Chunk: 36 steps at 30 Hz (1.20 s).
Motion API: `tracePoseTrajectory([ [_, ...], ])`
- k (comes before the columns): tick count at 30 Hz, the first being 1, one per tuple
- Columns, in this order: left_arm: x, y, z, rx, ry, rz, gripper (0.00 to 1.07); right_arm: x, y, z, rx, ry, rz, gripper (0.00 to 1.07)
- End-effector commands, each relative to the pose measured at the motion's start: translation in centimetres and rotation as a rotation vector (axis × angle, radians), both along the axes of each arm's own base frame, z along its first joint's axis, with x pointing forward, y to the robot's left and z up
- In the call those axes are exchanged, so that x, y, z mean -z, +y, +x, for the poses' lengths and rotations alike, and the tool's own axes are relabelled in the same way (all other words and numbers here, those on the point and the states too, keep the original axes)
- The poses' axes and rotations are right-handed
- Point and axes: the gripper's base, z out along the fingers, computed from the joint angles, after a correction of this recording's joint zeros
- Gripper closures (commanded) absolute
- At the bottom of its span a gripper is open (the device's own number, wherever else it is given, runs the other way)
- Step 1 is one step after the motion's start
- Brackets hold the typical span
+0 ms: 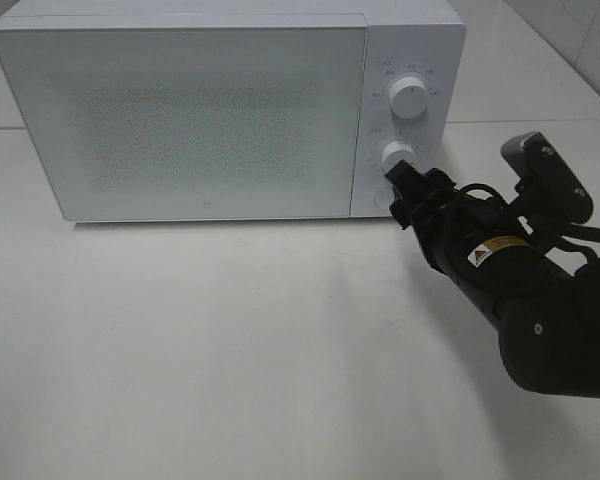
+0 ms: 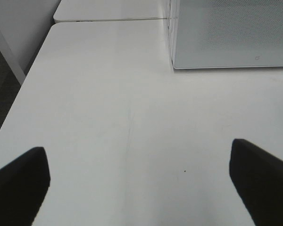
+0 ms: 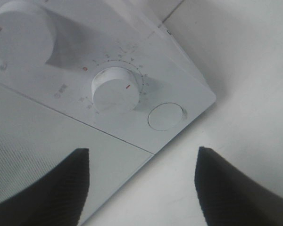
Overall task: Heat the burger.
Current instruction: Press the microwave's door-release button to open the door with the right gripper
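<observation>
The burger is out of view. A white microwave (image 1: 200, 110) stands at the back of the table with its door (image 1: 180, 120) shut. Its panel has an upper knob (image 1: 410, 98), a lower knob (image 1: 398, 155) and a round button (image 1: 383, 198). My right gripper (image 1: 404, 190) is open, just in front of the lower knob and button, touching neither. In the right wrist view the lower knob (image 3: 115, 89) and the button (image 3: 165, 117) lie ahead of the open gripper (image 3: 141, 157). My left gripper (image 2: 137, 155) is open and empty over bare table, and the exterior high view does not show it.
The white table (image 1: 230, 340) spreads in front of the microwave. In the left wrist view the microwave's corner (image 2: 231, 33) is ahead, the table's edge (image 2: 19, 94) drops to dark floor, and a seam to a second table (image 2: 108, 20) runs behind.
</observation>
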Motion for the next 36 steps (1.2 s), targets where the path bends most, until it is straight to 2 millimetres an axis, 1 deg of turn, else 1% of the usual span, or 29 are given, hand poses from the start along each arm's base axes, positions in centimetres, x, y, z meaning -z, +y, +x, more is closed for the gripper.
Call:
tracePoseTrajectory([
  [1,0.0,0.0,-0.3,-0.005,-0.028,-0.004,0.09,0.0,0.0,-0.1,0.111,0.034,0.315,0.51],
  [2,0.0,0.0,-0.3,-0.005,-0.028,-0.004,0.09,0.0,0.0,-0.1,0.135,0.041,0.380,0.52],
  [3,0.0,0.0,-0.3,-0.005,-0.028,-0.004,0.09,0.0,0.0,-0.1,0.135,0.041,0.380,0.52],
  [4,0.0,0.0,-0.3,-0.005,-0.028,-0.004,0.09,0.0,0.0,-0.1,0.170,0.052,0.485,0.56],
  [5,0.0,0.0,-0.3,-0.005,-0.028,-0.004,0.09,0.0,0.0,-0.1,0.170,0.052,0.485,0.56],
  [6,0.0,0.0,-0.3,-0.005,-0.028,-0.004,0.09,0.0,0.1,-0.1,0.200,0.062,0.570,0.60],
  [7,0.0,0.0,-0.3,-0.005,-0.028,-0.004,0.09,0.1,0.1,-0.1,0.214,0.072,0.606,0.63],
  [8,0.0,0.0,-0.3,-0.005,-0.028,-0.004,0.09,0.1,0.1,-0.1,0.214,0.072,0.606,0.63],
  [9,0.0,0.0,-0.3,-0.005,-0.028,-0.004,0.09,0.1,0.1,-0.2,0.236,0.089,0.660,0.72],
  [10,0.0,0.0,-0.3,-0.005,-0.028,-0.004,0.09,0.1,0.1,-0.2,0.236,0.089,0.660,0.72],
  [11,0.0,0.0,-0.3,-0.005,-0.028,-0.004,0.09,0.2,0.1,-0.2,0.246,0.099,0.683,0.82],
  [12,0.0,0.0,-0.3,-0.005,-0.028,-0.004,0.09,0.3,0.1,-0.2,0.248,0.113,0.680,0.86],
  [13,0.0,0.0,-0.3,-0.005,-0.028,-0.004,0.09,0.3,0.1,-0.2,0.248,0.113,0.680,0.86],
  [14,0.0,0.0,-0.3,-0.005,-0.028,-0.004,0.09,0.4,0.1,-0.3,0.248,0.120,0.677,0.95],
  [15,0.0,0.0,-0.3,-0.005,-0.028,-0.004,0.09,0.4,0.1,-0.3,0.248,0.120,0.677,0.95],
  [16,0.0,0.0,-0.3,-0.005,-0.028,-0.004,0.09,0.6,0.2,-0.3,0.248,0.140,0.667,1.04],
  [17,0.0,0.0,-0.3,-0.005,-0.028,-0.004,0.09,0.6,0.1,-0.3,0.251,0.145,0.666,1.07],
  [24,0.0,0.0,-0.3,-0.005,-0.028,-0.004,0.09,1.8,0.3,0.0,0.270,0.166,0.653,1.07],
  [29,0.0,0.0,-0.3,-0.005,-0.028,-0.004,0.09,2.8,0.6,0.3,0.298,0.185,0.682,1.07],
  [31,0.0,0.0,-0.3,-0.005,-0.028,-0.004,0.09,3.3,1.0,0.9,0.302,0.186,0.683,1.07],
  [34,0.0,0.0,-0.3,-0.005,-0.028,-0.004,0.09,3.4,1.0,1.2,0.308,0.183,0.684,1.07],
  [36,0.0,0.0,-0.3,-0.005,-0.028,-0.004,0.09,3.6,0.8,2.1,0.318,0.174,0.688,1.06],
])
